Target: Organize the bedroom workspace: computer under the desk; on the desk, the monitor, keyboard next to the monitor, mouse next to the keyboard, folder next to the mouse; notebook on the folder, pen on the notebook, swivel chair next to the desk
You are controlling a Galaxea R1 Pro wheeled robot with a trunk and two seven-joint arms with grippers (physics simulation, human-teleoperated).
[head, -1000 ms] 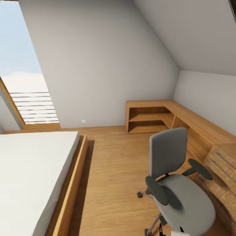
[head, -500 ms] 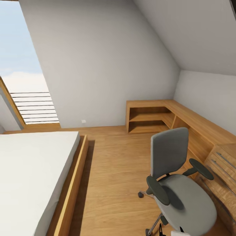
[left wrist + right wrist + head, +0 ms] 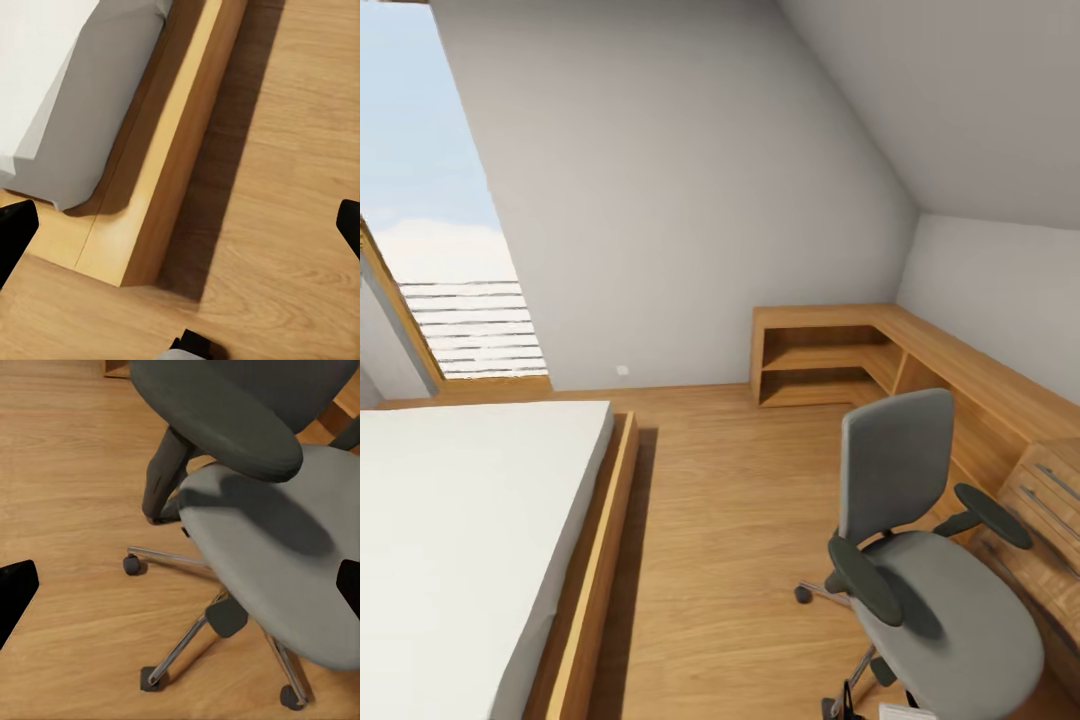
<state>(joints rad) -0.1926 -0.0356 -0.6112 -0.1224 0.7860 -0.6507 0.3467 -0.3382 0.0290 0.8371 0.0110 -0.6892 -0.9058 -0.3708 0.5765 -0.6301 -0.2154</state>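
Note:
The grey swivel chair [image 3: 932,600] stands on the wood floor at the lower right, its seat bare, its back toward the wooden corner desk [image 3: 960,365] along the right wall. No computer, monitor, keyboard, mouse, folder, notebook or pen is in view. In the right wrist view the chair's seat and armrest [image 3: 270,547] lie just below my right gripper [image 3: 180,585], whose black fingertips [image 3: 15,589] stand far apart: open, holding nothing. My left gripper [image 3: 180,229] is also open and hangs over the floor beside the bed frame [image 3: 165,172].
A low bed [image 3: 460,520] with a white mattress and wooden frame takes up the left. A drawer unit [image 3: 1050,495] sits at the right edge behind the chair. Open shelves [image 3: 815,365] fill the desk's far end. A tall window [image 3: 430,200] is at the back left.
The whole picture has slid a little to the right, so the camera has moved. The chair, desk and bed keep their places relative to each other.

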